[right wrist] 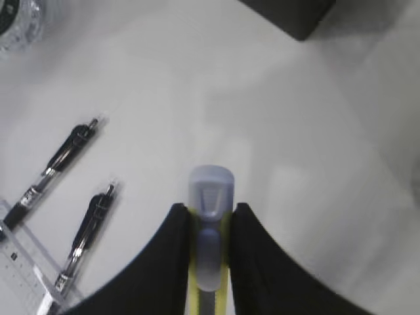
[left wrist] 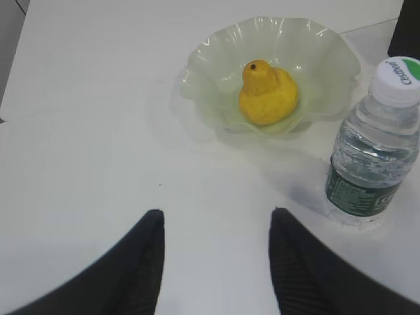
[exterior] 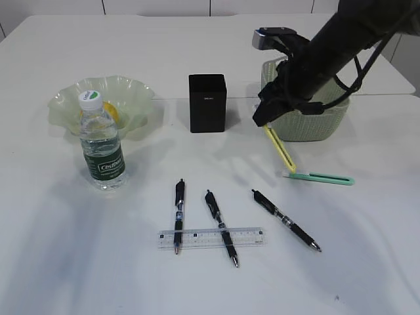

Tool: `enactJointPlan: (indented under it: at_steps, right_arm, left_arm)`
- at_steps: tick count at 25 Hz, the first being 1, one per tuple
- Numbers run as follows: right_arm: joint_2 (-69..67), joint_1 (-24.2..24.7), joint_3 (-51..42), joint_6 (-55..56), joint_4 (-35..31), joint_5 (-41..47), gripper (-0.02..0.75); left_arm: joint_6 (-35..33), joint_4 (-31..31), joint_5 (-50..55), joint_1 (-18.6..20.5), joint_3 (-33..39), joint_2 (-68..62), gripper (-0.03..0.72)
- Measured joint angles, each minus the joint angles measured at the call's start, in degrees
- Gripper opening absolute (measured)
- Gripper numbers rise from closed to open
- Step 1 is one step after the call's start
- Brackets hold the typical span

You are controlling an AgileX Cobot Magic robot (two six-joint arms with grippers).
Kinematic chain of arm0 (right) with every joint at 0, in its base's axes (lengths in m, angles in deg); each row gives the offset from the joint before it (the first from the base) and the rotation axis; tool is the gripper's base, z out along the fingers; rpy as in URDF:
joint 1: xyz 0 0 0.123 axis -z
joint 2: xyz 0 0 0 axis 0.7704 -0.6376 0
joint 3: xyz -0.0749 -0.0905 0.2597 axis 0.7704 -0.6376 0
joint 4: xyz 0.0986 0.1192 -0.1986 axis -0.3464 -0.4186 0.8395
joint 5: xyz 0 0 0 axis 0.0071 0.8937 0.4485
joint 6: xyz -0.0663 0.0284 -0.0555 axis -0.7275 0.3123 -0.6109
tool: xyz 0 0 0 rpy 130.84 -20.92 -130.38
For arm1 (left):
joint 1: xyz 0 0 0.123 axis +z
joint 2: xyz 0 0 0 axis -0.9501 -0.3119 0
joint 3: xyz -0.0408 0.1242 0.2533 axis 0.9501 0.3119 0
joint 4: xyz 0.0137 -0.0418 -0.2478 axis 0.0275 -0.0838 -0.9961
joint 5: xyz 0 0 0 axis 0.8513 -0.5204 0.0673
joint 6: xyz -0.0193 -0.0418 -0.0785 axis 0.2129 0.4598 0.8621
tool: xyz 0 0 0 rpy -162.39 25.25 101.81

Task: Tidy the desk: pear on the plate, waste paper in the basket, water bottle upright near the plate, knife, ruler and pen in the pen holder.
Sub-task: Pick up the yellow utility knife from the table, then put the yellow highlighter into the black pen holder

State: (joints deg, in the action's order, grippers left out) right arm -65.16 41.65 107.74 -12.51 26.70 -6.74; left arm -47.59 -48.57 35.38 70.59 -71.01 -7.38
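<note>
My right gripper (exterior: 265,122) (right wrist: 209,213) is shut on a yellow knife (exterior: 281,149) (right wrist: 210,197), which hangs slanted above the desk (exterior: 367,262) in front of the basket (exterior: 315,125). A second, green knife (exterior: 321,177) lies below it. The black pen holder (exterior: 207,103) stands left of the gripper. Three pens (exterior: 221,226) and the clear ruler (exterior: 211,237) lie at the front. My left gripper (left wrist: 216,213) is open over bare desk, short of the plate (left wrist: 216,65) that holds the pear (left wrist: 266,95). The water bottle (left wrist: 374,151) stands upright beside the plate. No waste paper is in view.
The right arm (exterior: 348,33) reaches in from the upper right over the basket. Two of the pens (right wrist: 69,147) and the ruler's end (right wrist: 20,262) show at the left of the right wrist view. The desk's far edge (exterior: 197,14) runs along the back.
</note>
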Motion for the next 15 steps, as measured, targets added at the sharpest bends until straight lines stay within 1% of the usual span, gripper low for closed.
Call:
enactJointPlan:
  at_steps: [6, 11, 15]
  right_arm:
    - [0.0, 0.0, 1.9, -4.3, -6.1, -4.9, 0.127]
    - [0.0, 0.0, 2.0, -11.6, -13.6, -9.9, 0.127]
    - [0.0, 0.0, 2.0, -16.7, -18.1, -14.6, 0.127]
  left_arm:
    - [0.0, 0.0, 0.0, 0.0, 0.0, 0.0, 0.363]
    - [0.0, 0.0, -1.6, 0.0, 0.0, 0.0, 0.363]
    - [0.0, 0.0, -3.2, 0.0, 0.0, 0.0, 0.358]
